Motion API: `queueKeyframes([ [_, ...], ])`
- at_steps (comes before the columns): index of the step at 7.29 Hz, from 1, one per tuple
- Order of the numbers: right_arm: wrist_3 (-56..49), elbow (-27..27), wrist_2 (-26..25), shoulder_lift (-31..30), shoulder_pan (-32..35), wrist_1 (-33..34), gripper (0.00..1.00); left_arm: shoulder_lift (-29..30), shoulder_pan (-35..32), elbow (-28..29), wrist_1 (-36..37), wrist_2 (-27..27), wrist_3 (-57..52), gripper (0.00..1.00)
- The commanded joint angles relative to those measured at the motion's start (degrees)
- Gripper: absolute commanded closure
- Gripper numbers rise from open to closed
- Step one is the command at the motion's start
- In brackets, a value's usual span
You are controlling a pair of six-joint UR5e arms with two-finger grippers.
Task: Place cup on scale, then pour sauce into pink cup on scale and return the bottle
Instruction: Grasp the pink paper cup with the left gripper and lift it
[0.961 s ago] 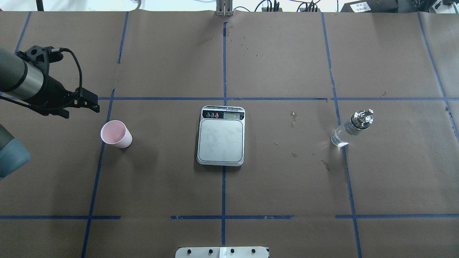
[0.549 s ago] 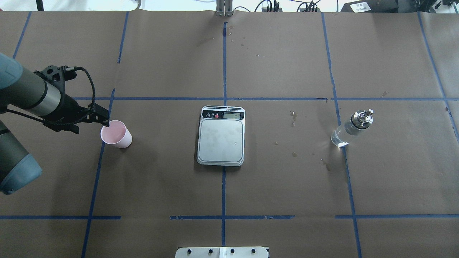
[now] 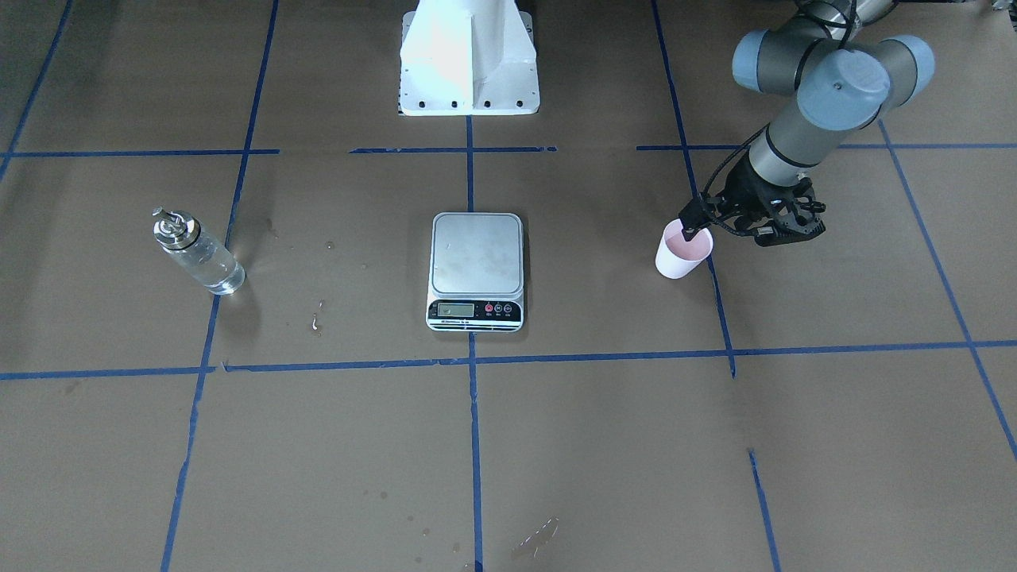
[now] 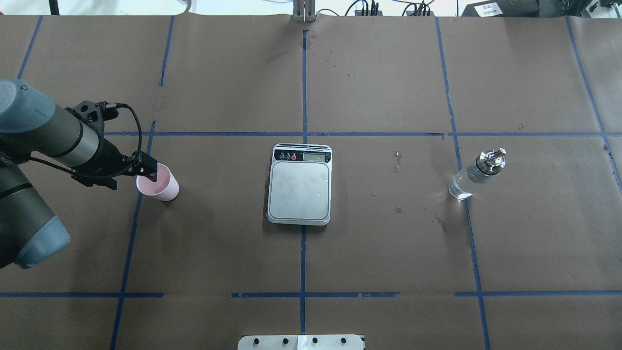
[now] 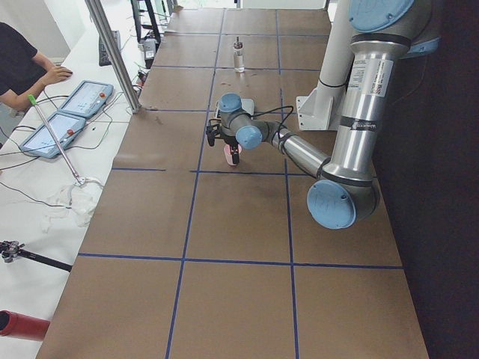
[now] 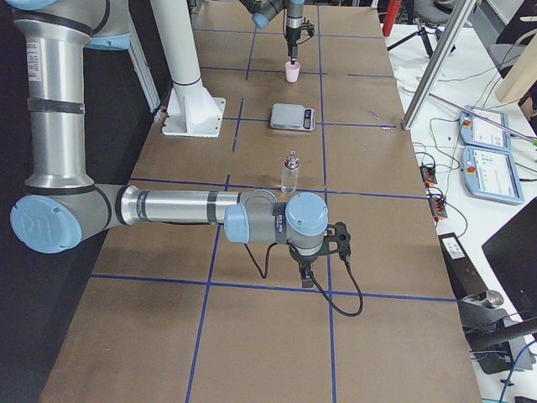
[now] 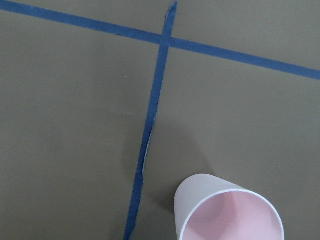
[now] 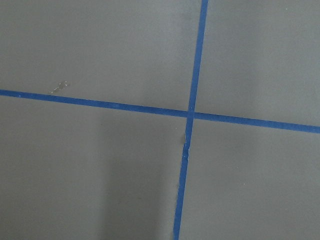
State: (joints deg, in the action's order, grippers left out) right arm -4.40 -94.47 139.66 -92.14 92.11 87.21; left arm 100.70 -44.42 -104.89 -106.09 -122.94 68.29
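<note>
With no step finished, the pink paper cup (image 4: pixel 158 182) stood on the counter (image 4: pixel 388 253) well apart from the scale (image 4: pixel 299 189), the left claw (image 4: pixel 148 171) at its rim, spread wide open, and the sauce bottle (image 4: pixel 474 175) stood untouched beyond the scale.

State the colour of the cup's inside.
Pink. The cup shows best in the left wrist view.

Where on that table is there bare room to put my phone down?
Bare paper lies between the scale and the bottle, bar a few drips, and between the scale and the cup. Crowded at the cup, where the left hand sits at its rim; the right hand hangs past the bottle.
</note>
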Motion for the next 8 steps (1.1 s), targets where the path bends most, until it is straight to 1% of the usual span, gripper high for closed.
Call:
queueKeyframes([
  [1, 0.01, 0.42, 0.09, 1.17, 0.0, 0.41, 0.0, 0.9, 0.82, 1.61, -0.08, 1.11, 0.0, 0.11],
  [2, 0.01, 0.42, 0.09, 1.18, 0.0, 0.24, 0.0, 0.99, 0.91, 1.7, 0.0, 1.21, 0.0, 0.34],
  [3, 0.01, 0.51, 0.09, 1.26, 0.0, 0.15, 0.0, 1.07, 0.91, 1.79, 0.09, 1.3, 0.0, 0.52],
  [4, -0.08, 0.69, 0.09, 1.52, 0.0, 0.32, 0.0, 1.08, 0.91, 2.23, 0.09, 1.39, 0.0, 0.68],
  [5, -0.08, 0.69, 0.09, 1.88, 0.0, 0.59, 0.0, 1.16, 0.91, 2.14, 0.09, 1.39, -0.17, 0.91],
  [6, -0.08, 0.69, 0.09, 1.97, 0.0, 0.59, 0.0, 1.34, 0.91, 2.06, 0.09, 1.39, -0.17, 1.0],
  [7, -0.08, 0.69, 0.09, 1.97, 0.0, 0.59, 0.0, 1.51, 0.83, 1.27, 0.09, 1.3, 0.17, 1.0],
  [8, -0.08, 0.69, 0.09, 1.97, 0.0, 0.59, 0.0, 0.99, 0.57, -1.52, 0.79, 1.21, 1.31, 1.0],
])
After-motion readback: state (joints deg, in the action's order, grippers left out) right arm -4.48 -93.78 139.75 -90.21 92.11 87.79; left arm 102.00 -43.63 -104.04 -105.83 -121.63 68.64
